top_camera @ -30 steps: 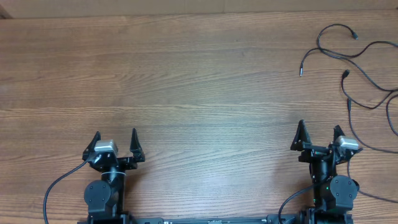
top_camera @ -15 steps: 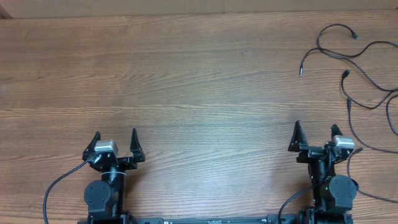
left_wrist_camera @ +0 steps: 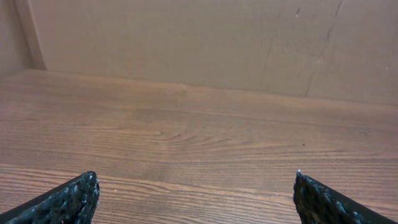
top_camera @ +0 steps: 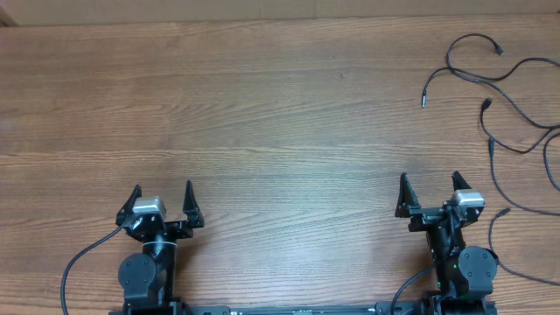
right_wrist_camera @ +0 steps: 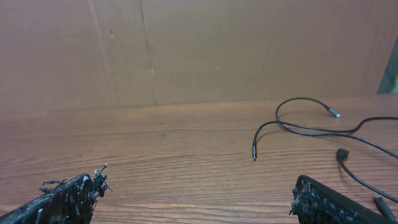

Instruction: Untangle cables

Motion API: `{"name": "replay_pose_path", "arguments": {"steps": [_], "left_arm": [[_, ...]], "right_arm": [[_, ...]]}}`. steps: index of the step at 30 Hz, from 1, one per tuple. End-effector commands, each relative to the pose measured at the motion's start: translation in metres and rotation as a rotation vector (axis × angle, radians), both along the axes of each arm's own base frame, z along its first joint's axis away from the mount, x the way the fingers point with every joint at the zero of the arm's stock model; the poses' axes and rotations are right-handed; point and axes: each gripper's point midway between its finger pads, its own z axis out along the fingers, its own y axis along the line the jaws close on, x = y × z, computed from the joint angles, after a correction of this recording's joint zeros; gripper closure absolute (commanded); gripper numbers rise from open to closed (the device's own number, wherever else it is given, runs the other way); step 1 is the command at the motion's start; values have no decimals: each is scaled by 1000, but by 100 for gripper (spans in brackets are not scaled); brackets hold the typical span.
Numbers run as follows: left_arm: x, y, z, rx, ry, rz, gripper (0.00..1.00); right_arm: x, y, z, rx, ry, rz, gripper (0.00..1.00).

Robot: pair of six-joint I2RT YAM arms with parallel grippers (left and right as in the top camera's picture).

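Wooden table [top_camera: 262, 114] is stretching wide | cables [top_camera: 506, 80] are sprawling at far right edge, strands seemingly crossing, running mostly near-to-far | right gripper [top_camera: 429, 188] is sitting nearer, fingers apart, cables lying far-right of it | left gripper [top_camera: 162, 192] is waiting well apart, fingers spread

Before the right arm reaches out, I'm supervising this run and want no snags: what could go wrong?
The cables cross and run out of the overhead view on the right, so pulling one could drag the rest or tighten the tangle.
One cable end lies close beside the arm of the open right gripper; a swing might catch it.
The open left gripper sits far from the pile, so a two-handed pull may be a stretch.
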Motion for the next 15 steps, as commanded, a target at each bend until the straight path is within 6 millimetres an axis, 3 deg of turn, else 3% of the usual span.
{"name": "replay_pose_path", "arguments": {"steps": [1,10,15], "left_arm": [[0,2,0,12,-4,7,0],[0,2,0,12,-4,7,0],[0,2,0,12,-4,7,0]], "right_arm": [[0,2,-1,-12,-8,11,0],[0,2,-1,-33,-9,12,0],[-2,16,1,-29,-19,90,0]]}}
